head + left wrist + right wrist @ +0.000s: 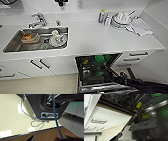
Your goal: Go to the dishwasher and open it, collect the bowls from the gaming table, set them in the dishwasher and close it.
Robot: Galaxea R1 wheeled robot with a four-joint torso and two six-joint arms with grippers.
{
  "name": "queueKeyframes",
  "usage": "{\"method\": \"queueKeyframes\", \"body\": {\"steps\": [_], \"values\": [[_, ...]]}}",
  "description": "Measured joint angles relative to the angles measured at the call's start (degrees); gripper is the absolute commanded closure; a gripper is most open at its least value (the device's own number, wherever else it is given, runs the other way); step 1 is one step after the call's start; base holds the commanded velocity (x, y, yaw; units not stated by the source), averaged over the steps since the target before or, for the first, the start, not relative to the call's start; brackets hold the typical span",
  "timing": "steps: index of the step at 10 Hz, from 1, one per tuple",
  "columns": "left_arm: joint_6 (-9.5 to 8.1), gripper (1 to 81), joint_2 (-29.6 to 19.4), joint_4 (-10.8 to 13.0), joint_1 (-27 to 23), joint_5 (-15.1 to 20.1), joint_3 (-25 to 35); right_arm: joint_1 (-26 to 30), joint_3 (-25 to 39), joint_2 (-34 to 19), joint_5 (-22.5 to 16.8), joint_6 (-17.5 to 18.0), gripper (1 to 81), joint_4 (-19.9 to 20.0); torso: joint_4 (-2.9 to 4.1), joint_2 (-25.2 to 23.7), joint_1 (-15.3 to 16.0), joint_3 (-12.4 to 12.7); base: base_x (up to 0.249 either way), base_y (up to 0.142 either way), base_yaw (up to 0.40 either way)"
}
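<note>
Dishwasher [96,72] stands open under the worktop's [100,37] front edge, right of the sink [37,38]; a green bowl sits in its rack. The lowered door looks heavy, stiff and slick; best gripped at its outer edge. Claw states: cannot tell.

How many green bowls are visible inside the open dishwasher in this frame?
1 that I can make out: one bright green bowl at the back of the dishwasher. Others may be hidden among the dark racks.
</note>
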Motion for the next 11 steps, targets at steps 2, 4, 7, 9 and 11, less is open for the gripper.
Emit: {"method": "queueKeyframes", "body": {"steps": [2,4,7,9,11], "values": [[-0.02,1.0,0.45,0.0,0.0,-0.02,-1.05,-3.04,0.93,-3.69,-0.63,0.01,1.0,0.0,0.0,0.0,0.0,0.0,0.0,0.0,0.0],[-0.05,1.0,0.78,0.02,0.0,0.09,-2.93,-10.12,0.9,-7.28,-1.66,0.0,1.0,-0.15,0.0,0.0,0.0,0.0,0.0,0.0,0.0],[-0.96,1.0,1.85,-0.02,-0.65,6.73,-3.74,-21.25,0.88,-10.19,-1.49,-0.35,1.0,-1.17,0.0,0.0,0.0,0.0,0.0,0.0,0.0],[-0.99,1.0,2.66,-0.07,-0.72,6.95,-3.61,-27.6,-0.45,-10.86,-1.13,-0.44,1.0,-2.82,0.0,-0.89,0.53,0.0,0.0,0.0,0.0],[-0.83,1.0,2.33,-0.02,-0.63,6.86,-3.61,-34.16,-3.1,-10.56,-0.71,-0.62,1.0,-5.38,0.0,-4.46,2.71,0.0,0.0,0.0,0.0]]}}
